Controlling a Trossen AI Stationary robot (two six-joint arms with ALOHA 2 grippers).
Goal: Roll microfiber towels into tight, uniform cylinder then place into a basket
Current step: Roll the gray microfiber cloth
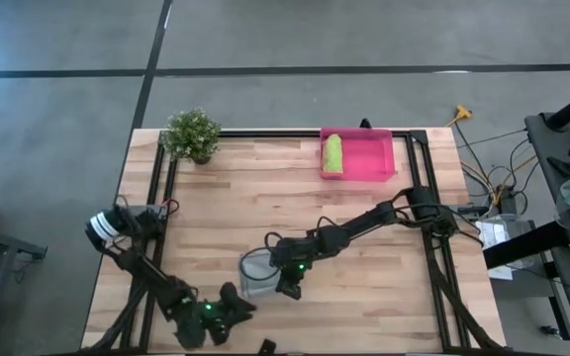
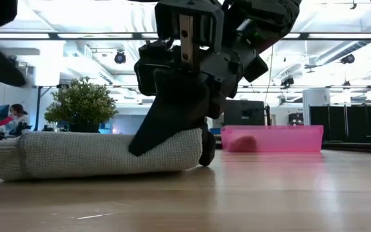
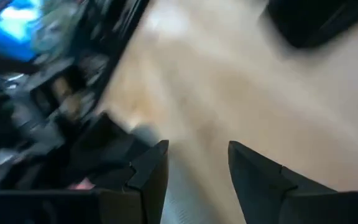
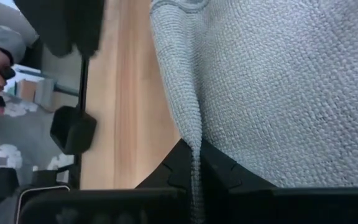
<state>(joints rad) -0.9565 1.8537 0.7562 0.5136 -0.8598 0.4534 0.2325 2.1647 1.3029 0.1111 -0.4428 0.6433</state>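
Left gripper [image 1: 228,312]: moving at the counter's near edge, just left of and nearer than the grey towel; in its wrist view the fingers [image 3: 146,180] stand apart with nothing between them.
Potted plant [image 1: 192,134]: far-left corner of the counter [image 1: 265,198], well apart from the grey towel.
Grey towel [image 1: 256,274]: folded into a flat, squarish pad lying on the counter toward the near edge, well apart from the pink basket; the low view shows its surface nubbly and its left end lumpy.
Right gripper [image 1: 291,282]: at the grey towel's right end, fingers [image 4: 179,174] closed on a fold of the cloth.
Handling: judged soft, light and springy, not fragile or slippery; a pinch on an outer layer may let the folds open, so a hold across the whole pad near its middle looks safer.
Green towel [image 1: 332,153]: already rolled, lying in the left part of the basket.
Pink basket [image 1: 374,158]: far side of the counter, well beyond the grey towel, with free room right of the green roll.
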